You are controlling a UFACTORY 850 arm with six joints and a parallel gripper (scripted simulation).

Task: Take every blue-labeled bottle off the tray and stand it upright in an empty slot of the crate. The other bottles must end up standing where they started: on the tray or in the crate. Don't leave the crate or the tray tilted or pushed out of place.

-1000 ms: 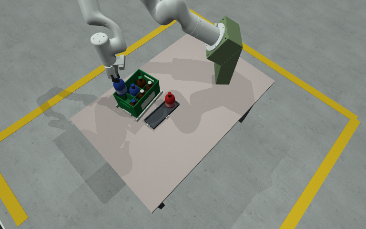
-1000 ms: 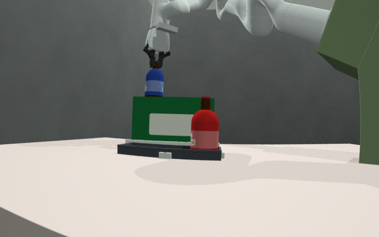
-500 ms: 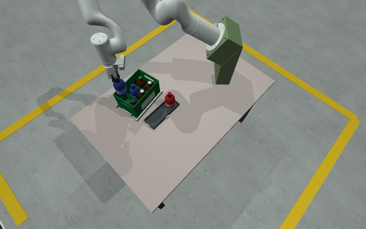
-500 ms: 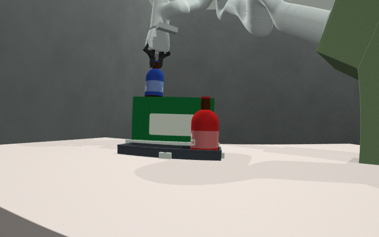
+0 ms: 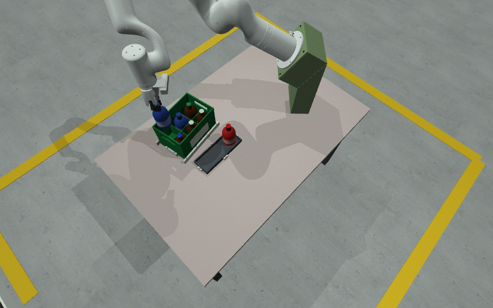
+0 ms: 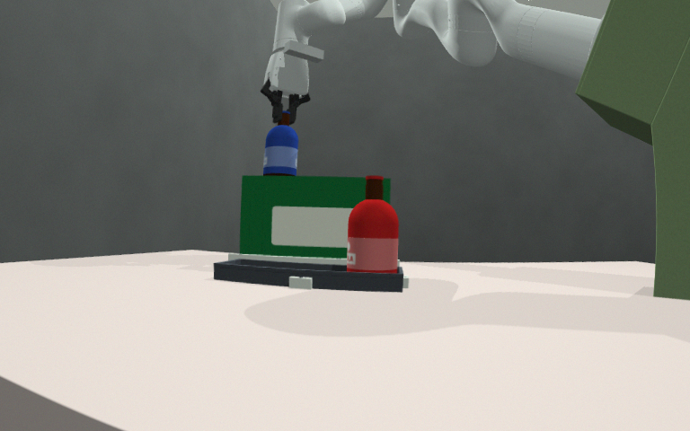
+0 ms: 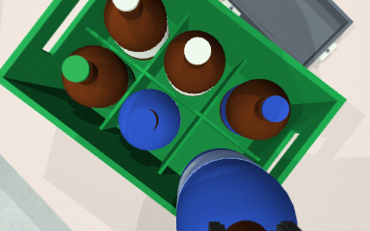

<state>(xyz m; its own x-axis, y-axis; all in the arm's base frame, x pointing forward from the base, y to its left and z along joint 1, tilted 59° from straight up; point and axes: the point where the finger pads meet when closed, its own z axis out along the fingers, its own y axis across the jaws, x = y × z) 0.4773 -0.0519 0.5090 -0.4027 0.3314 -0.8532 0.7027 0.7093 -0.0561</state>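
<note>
Pale table [image 5: 232, 203] under a bent arm [image 5: 145, 54] reaching straight down; its gripper [image 6: 285, 112] clamps a blue bottle's [image 6: 280, 149] neck, hanging above the green crate's [image 6: 259, 213] vacant corner slot directly below.

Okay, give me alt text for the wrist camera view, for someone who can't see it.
Seen from above, the gripper holds a blue-labeled bottle by its neck over the one empty corner slot of a green crate. The other five slots hold bottles, and a corner of the grey tray shows beyond the crate.
</note>
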